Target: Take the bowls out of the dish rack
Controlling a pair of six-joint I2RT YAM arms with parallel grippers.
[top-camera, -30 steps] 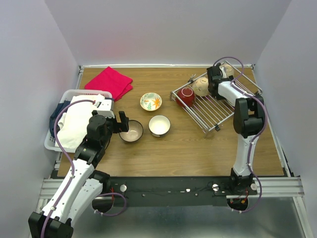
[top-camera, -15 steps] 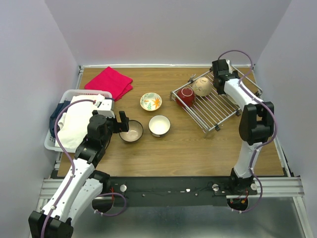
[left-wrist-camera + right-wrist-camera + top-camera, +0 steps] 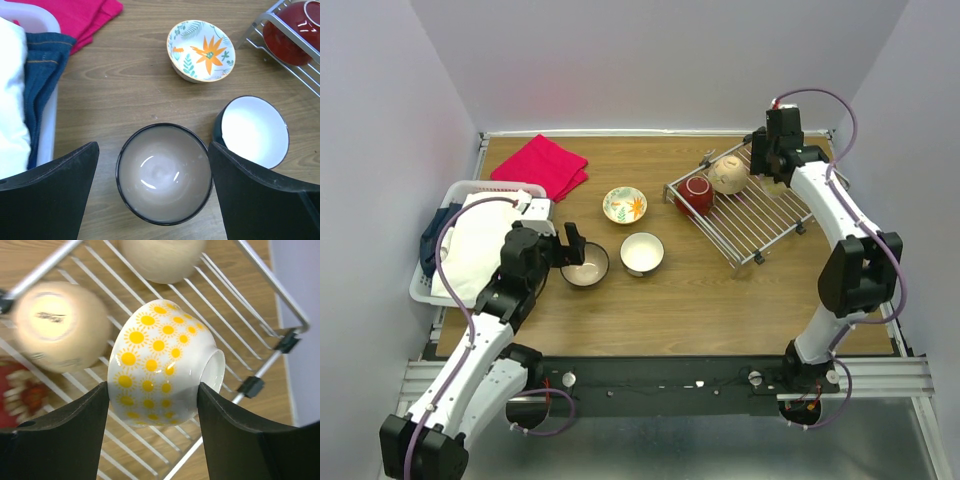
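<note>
Holding: sun bowl (image 3: 160, 362), clamped in the right gripper's (image 3: 152, 390) jaws over the rack (image 3: 760, 225)
In rack: red bowl (image 3: 697, 193) and two tan bowls (image 3: 728, 175), side by side
On table: floral bowl (image 3: 201, 50), white bowl (image 3: 254, 131), dark-rimmed bowl (image 3: 162, 172)
Left gripper (image 3: 153, 147): jaws wide, high above the table

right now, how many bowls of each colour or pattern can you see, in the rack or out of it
red bowl: 1
tan bowls: 2
white bowl with yellow suns, held in the right gripper: 1
floral bowl: 1
dark-rimmed bowls: 2
total: 7
</note>
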